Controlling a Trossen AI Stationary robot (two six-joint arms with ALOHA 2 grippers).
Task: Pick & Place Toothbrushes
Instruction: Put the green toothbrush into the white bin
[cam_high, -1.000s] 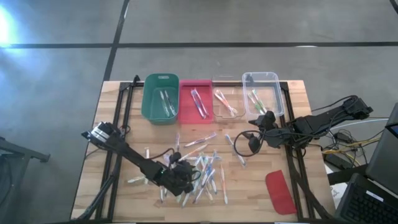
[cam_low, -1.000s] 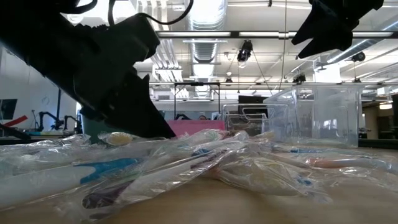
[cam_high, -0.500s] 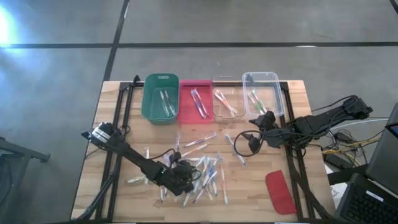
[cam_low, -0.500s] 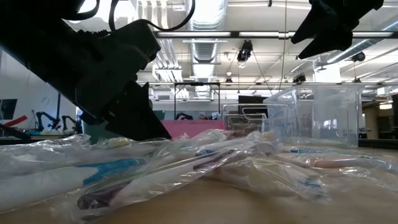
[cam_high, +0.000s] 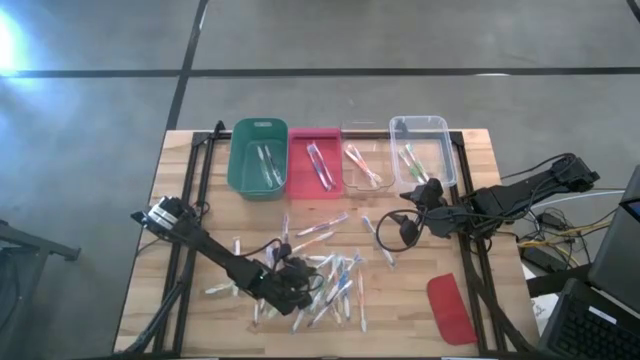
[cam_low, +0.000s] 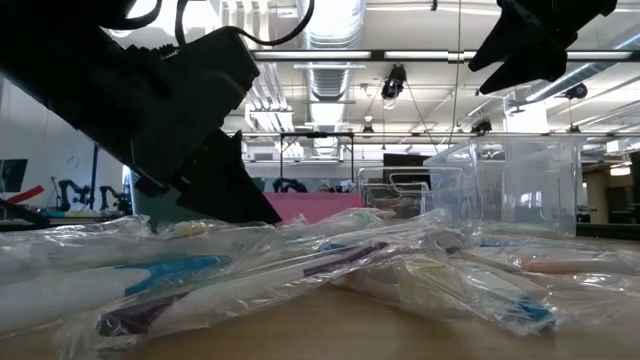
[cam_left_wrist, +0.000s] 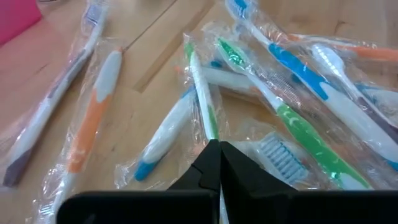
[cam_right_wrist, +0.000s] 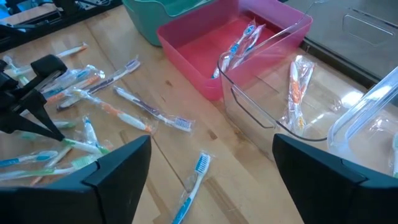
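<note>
High view: left pincer down in the toothbrushes heaped mid-counter; right pincer waits near the clear bin, fingers spread wide, empty. Green bin, pink bin and a second clear bin each hold a few brushes.

Low view: wrapped brushes across the foreground.

Left wrist view: fingers pressed together by a green-and-white toothbrush.

Step in hand, judged: grasp not yet made. Next: open the fingers, then close them on a brush.

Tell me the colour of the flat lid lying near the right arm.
Red lid; the high view shows it best.
</note>
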